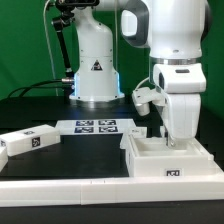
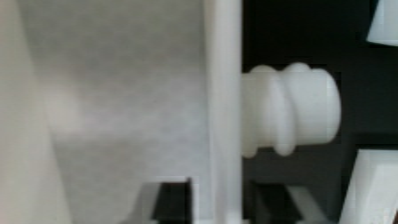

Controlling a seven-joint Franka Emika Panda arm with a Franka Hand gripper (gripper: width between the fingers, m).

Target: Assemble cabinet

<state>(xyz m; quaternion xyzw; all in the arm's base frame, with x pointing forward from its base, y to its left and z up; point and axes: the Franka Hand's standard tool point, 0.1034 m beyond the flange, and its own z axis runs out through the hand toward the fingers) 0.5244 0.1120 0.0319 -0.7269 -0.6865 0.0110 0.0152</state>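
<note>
The white cabinet lies at the exterior view's right with one marker tag facing the camera. My gripper reaches straight down onto it. In the wrist view a thin white cabinet wall stands edge-on between my two black fingers. They stand a little clear of both of its faces, and my gripper is opening off that wall. A white ribbed knob sticks out from one side of the wall. A broad white face fills the other side.
A loose white panel with a tag lies at the exterior view's left. The marker board lies flat in the middle. The robot base stands behind it. A white rail runs along the front edge.
</note>
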